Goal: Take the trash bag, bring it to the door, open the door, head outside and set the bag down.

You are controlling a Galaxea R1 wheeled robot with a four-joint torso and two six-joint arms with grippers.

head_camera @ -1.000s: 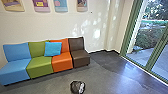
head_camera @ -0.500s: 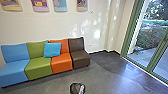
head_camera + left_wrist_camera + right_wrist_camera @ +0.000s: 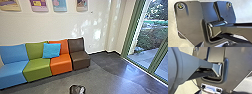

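Dark bundle [image 3: 74, 89] at 6 o'clock, lower part cut off: trash bag or not, cannot tell; long axis unclear. Green-framed glass door [image 3: 158, 58], 3 o'clock, cropped, long axis upright. End effectors: spread or closed, cannot tell.

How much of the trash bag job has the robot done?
No step is surely done. The dark lump low in the head view might be the bag, but I can't tell, or whether it's held. The robot seems indoors, near colourful seats, with outdoors beyond green-framed glass. So opening the door, going out and putting the bag down look left to do.
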